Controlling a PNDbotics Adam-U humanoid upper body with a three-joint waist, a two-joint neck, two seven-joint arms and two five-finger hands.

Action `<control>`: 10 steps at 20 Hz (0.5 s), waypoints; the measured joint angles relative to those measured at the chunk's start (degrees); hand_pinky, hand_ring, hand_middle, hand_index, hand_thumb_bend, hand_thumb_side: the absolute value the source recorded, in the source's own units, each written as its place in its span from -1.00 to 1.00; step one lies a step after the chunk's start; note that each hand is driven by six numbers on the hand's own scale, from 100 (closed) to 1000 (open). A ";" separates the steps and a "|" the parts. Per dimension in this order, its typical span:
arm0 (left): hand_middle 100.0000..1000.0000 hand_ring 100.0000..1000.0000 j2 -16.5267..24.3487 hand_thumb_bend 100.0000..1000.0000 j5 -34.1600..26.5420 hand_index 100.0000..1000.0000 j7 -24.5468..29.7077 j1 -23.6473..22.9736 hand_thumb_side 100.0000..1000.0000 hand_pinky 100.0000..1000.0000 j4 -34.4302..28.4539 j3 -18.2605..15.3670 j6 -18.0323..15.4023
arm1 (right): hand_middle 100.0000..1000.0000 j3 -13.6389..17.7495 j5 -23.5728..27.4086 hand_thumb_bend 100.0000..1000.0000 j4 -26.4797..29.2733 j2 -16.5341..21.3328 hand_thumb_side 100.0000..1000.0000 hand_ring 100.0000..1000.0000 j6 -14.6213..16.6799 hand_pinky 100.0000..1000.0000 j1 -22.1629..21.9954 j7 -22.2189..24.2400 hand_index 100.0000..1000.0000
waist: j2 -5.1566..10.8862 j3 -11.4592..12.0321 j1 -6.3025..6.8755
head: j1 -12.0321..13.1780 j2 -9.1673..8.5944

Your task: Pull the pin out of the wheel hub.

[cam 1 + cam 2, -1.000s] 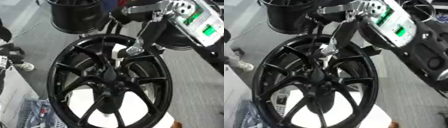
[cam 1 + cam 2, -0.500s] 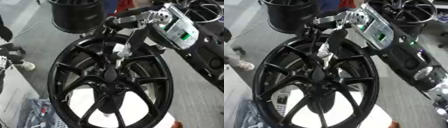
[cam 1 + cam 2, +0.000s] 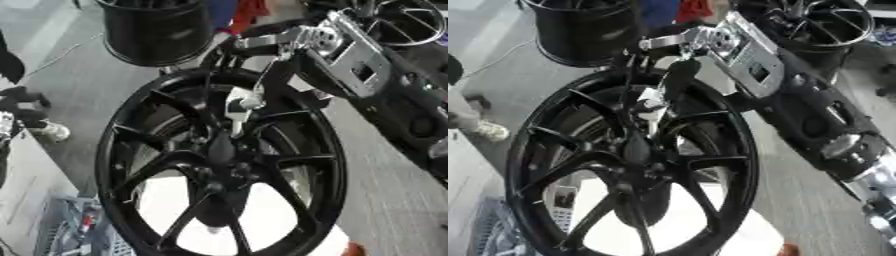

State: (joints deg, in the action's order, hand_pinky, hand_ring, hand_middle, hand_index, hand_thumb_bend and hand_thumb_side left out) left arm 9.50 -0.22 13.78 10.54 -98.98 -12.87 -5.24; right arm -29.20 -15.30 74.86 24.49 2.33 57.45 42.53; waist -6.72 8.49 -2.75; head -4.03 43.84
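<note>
A large black spoked wheel (image 3: 289, 150) lies face up in the middle of both views. A dark, elongated pin (image 3: 220, 146) sticks out of its hub (image 3: 219, 175). My right arm comes down from the upper right with its silver wrist block (image 3: 745, 55). My right hand (image 3: 241, 105) hangs over the upper spokes, and its light tip sits just above the top of the pin. Whether it touches or holds the pin is unclear. My left hand shows only at the far left edge of the left eye view.
A black drum-shaped rim (image 3: 157, 30) stands behind the wheel at the top. Another black rim (image 3: 815, 20) is at the upper right. A white surface (image 3: 262, 220) shows under the wheel. A grey basket (image 3: 61, 230) of small items is at the lower left.
My right arm has shifted a little and lower, keeping the hand over the wheel's upper spokes just above the hub pin. The view has also shifted slightly.
</note>
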 measured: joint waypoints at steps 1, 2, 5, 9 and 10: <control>0.30 0.14 0.00 -1.00 0.00 0.56 0.00 0.00 0.22 0.13 0.00 0.00 0.00 | 0.68 0.21 -0.56 -0.37 -0.69 -0.10 -0.70 0.65 0.20 0.52 -0.01 -0.20 0.84 | -0.01 0.00 0.01 | 0.00 0.00; 0.30 0.14 0.00 -1.00 0.00 0.56 0.00 0.00 0.22 0.13 0.00 0.00 0.00 | 0.68 0.41 -1.17 -0.38 -1.36 -0.12 -0.69 0.64 0.39 0.51 -0.01 -0.38 0.84 | -0.01 -0.01 0.01 | 0.00 0.00; 0.30 0.14 0.00 -1.00 0.00 0.56 0.02 0.00 0.23 0.13 0.00 0.00 0.01 | 0.67 0.98 -2.93 -0.51 -3.19 -0.43 -0.57 0.62 1.05 0.50 -0.04 -0.88 0.83 | -0.02 -0.06 0.06 | 0.00 0.00; 0.30 0.14 -0.01 -1.00 0.00 0.56 0.05 0.00 0.23 0.13 0.01 0.01 0.01 | 0.62 1.07 -4.13 -0.52 -4.59 -0.57 -0.58 0.57 1.88 0.47 -0.08 -0.69 0.80 | -0.04 -0.16 0.16 | 0.02 0.00; 0.30 0.14 -0.01 -1.00 0.00 0.56 0.07 0.00 0.23 0.13 0.01 0.01 0.03 | 0.62 1.13 -4.19 -0.52 -4.75 -0.58 -0.58 0.56 2.06 0.46 -0.08 -0.49 0.80 | -0.04 -0.18 0.17 | 0.02 0.00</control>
State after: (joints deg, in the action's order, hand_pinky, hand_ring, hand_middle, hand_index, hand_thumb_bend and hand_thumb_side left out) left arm 9.49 -0.22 13.85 10.54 -98.97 -12.86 -5.22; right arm -28.06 -19.50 70.11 23.91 4.38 57.37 42.03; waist -6.76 8.32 -2.58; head -4.02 43.84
